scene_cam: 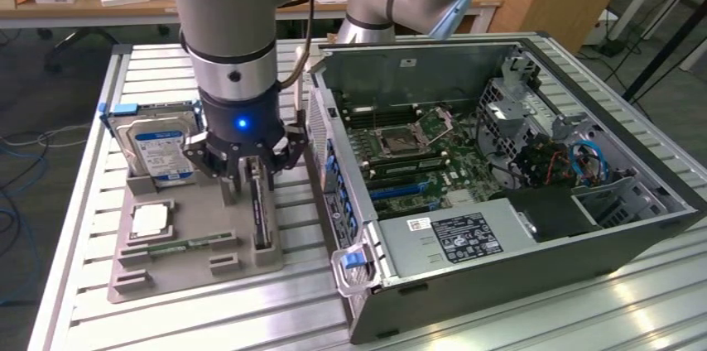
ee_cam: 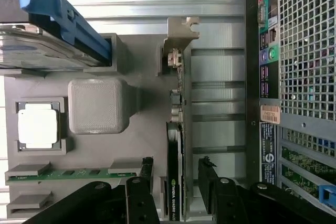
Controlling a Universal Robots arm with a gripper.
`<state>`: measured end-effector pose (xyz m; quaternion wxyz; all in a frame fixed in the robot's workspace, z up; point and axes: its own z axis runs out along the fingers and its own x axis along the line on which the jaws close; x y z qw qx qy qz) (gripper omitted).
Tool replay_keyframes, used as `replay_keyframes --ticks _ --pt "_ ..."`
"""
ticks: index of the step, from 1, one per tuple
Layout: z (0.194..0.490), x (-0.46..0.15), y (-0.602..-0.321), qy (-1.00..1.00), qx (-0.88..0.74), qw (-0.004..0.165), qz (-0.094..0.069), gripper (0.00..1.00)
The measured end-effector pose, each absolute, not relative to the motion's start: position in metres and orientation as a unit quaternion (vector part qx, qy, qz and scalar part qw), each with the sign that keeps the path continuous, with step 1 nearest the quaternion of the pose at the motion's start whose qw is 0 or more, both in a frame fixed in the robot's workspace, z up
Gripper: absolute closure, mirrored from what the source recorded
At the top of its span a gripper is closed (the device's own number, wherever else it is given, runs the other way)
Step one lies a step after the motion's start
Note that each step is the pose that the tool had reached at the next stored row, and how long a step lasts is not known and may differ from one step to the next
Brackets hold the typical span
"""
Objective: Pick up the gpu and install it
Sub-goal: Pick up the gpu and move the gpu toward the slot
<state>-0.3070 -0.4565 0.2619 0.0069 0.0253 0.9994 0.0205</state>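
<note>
Slatted aluminium table (scene_cam: 165,318) underfoot, a wooden desk (scene_cam: 66,7) with odds and ends behind it, and the arm is right down over the work. On the exterior view's left sits a grey parts holder (scene_cam: 188,227) (ee_cam: 142,129). On the right is an open computer case (scene_cam: 663,194) (ee_cam: 310,51) lying on its side, with the motherboard (scene_cam: 431,152) exposed and a labelled power supply (scene_cam: 464,235) at the near end.

The gpu (scene_cam: 263,218) (ee_cam: 174,145) stands on its long edge in a slot along the holder's case-side edge. It is a thin dark card, and in the wrist view its silver bracket (ee_cam: 181,38) is at the end away from the camera.

The gripper (scene_cam: 252,175) (ee_cam: 177,167) hangs directly above that card with its jaws spread. The black fingers (ee_cam: 147,169) sit one on each side of the board, and the wrist view shows a gap between each pad and the card, so it straddles the card without clamping it. Nothing is lifted; the card sits fully in its slot.

Elsewhere on the holder, a hard drive (scene_cam: 161,148) (ee_cam: 42,51) with a blue-white label stands upright at the far corner in a blue carrier (ee_cam: 63,14). A processor chip (scene_cam: 149,220) (ee_cam: 37,124) lies flat in its square recess. A green memory stick (scene_cam: 190,245) (ee_cam: 73,174) rests just beside it, nearer the front edge.
</note>
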Motion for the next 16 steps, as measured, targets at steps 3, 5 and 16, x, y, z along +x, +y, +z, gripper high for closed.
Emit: replay_keyframes --ticks 3,5,16 --pt "0.258 -0.307 -0.458 0.999 0.025 0.007 0.020 0.53" --pt "0.254 -0.307 -0.458 0.999 0.025 0.007 0.020 0.53" --pt "0.235 -0.307 -0.458 0.999 0.025 0.007 0.020 0.53"
